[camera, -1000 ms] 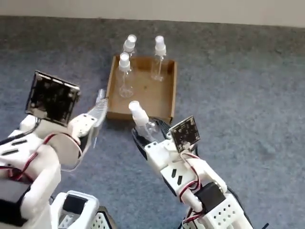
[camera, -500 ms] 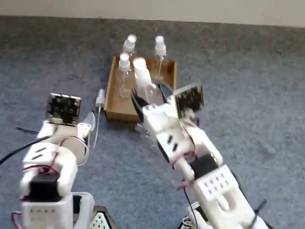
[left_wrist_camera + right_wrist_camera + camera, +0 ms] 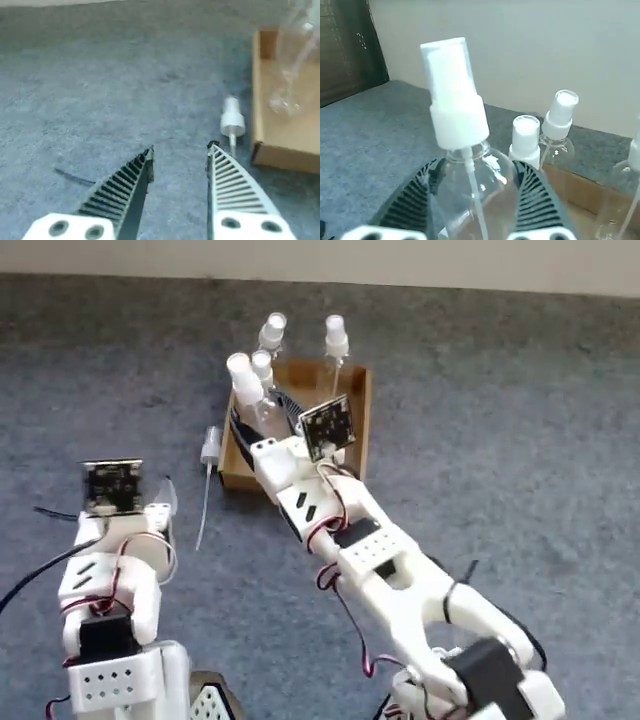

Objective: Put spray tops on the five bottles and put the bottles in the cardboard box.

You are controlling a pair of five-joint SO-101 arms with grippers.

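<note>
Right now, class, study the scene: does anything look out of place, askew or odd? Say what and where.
One spray top lies on its side on the grey carpet, just outside the cardboard box, its tube trailing toward the left gripper. It sits on no bottle.

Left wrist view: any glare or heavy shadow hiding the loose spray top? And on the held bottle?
Left wrist view: even light, no glare; the spray top stands out white on the grey carpet. Right wrist view: small bright highlights on the clear bottle between the fingers; its white cap is low-contrast against the pale wall.
</note>
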